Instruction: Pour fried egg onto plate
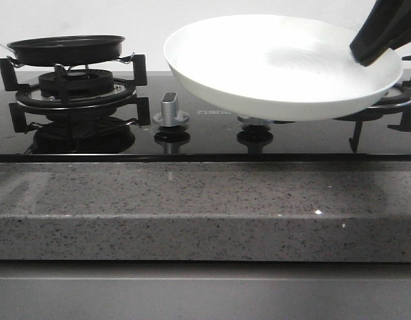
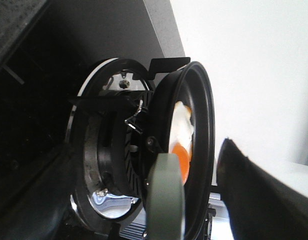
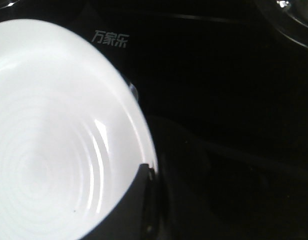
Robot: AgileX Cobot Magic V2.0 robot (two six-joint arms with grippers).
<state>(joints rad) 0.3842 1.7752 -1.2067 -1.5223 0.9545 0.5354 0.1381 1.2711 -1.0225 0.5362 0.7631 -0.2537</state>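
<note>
The egg (image 2: 181,137) lies inside the black pan (image 2: 194,150), pale white with an orange yolk patch, at the centre of the left wrist frame. In the front frame the pan (image 1: 65,49) sits at the upper left on the left burner (image 1: 75,87) (the egg is hidden by the rim there). The plate (image 1: 279,67) fills the upper right of the front frame, held up off the stove (image 1: 205,133) and tilted slightly. The right gripper (image 1: 379,37) comes in from the top right corner, its dark fingers (image 3: 126,210) clamped on the plate's rim. The left gripper (image 2: 191,190) shows at the bottom of the left wrist frame, fingers apart either side of the pan's grey-green handle (image 2: 166,195). A silver knob (image 1: 170,110) stands mid-stove between the burners.
</note>
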